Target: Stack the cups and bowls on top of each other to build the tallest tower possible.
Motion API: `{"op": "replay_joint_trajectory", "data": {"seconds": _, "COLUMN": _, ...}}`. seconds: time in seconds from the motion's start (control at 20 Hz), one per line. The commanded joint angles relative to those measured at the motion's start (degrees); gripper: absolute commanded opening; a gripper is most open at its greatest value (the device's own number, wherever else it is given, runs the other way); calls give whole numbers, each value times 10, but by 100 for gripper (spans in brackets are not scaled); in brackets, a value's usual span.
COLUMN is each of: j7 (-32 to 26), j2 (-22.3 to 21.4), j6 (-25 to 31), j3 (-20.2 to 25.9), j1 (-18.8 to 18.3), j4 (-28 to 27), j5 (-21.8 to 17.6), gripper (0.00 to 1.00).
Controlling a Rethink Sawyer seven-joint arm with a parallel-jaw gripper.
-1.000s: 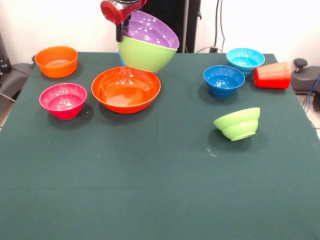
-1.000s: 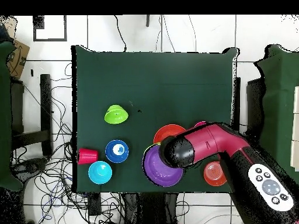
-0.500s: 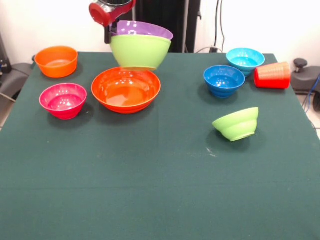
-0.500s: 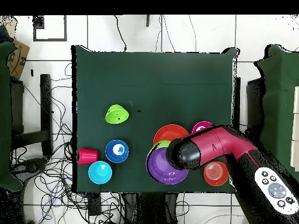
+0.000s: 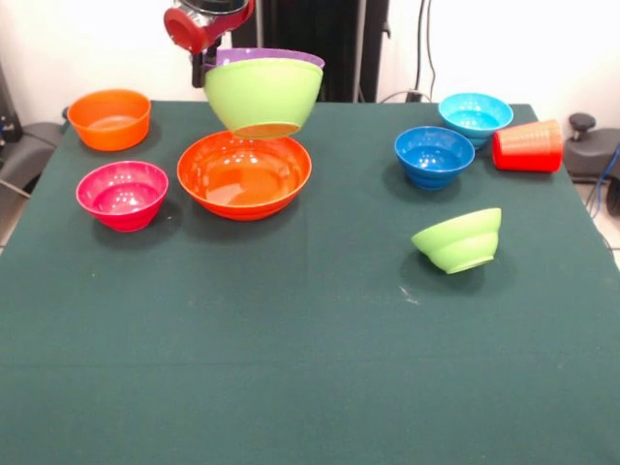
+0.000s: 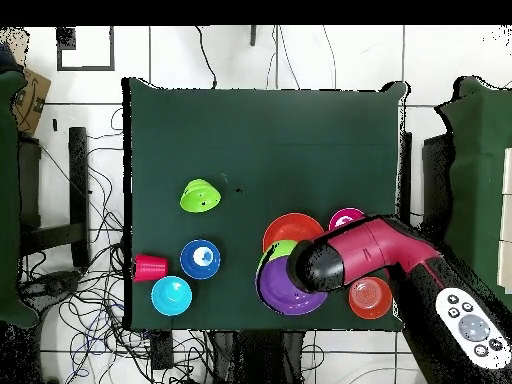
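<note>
The red and black arm [image 6: 400,262] entered the overhead view from the lower right corner and reached up and left toward the lower middle of the frame, where its rounded black and red wrist end sat. A grey panel with small round buttons showed on the arm's lower right stretch. In the front view only the red wrist housing appeared, at the upper left of the frame near the top edge. Below it the gripper [image 5: 199,70] showed as a short dark piece at the rim of two nested bowls hanging in the air.
</note>
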Motion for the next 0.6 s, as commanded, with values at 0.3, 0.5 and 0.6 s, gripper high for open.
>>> {"op": "replay_joint_trajectory", "data": {"seconds": 0.3, "j7": -154, "j2": 56, "j6": 13, "j3": -27, "j1": 13, "j4": -20, "j5": -84, "gripper": 0}}
{"op": "replay_joint_trajectory", "data": {"seconds": 0.5, "j7": -170, "j2": 63, "j6": 42, "j3": -39, "j1": 17, "j4": -32, "j5": -91, "gripper": 0}}
{"op": "replay_joint_trajectory", "data": {"seconds": 0.6, "j7": -177, "j2": 63, "j6": 60, "j3": -44, "j1": 19, "j4": -35, "j5": -90, "gripper": 0}}
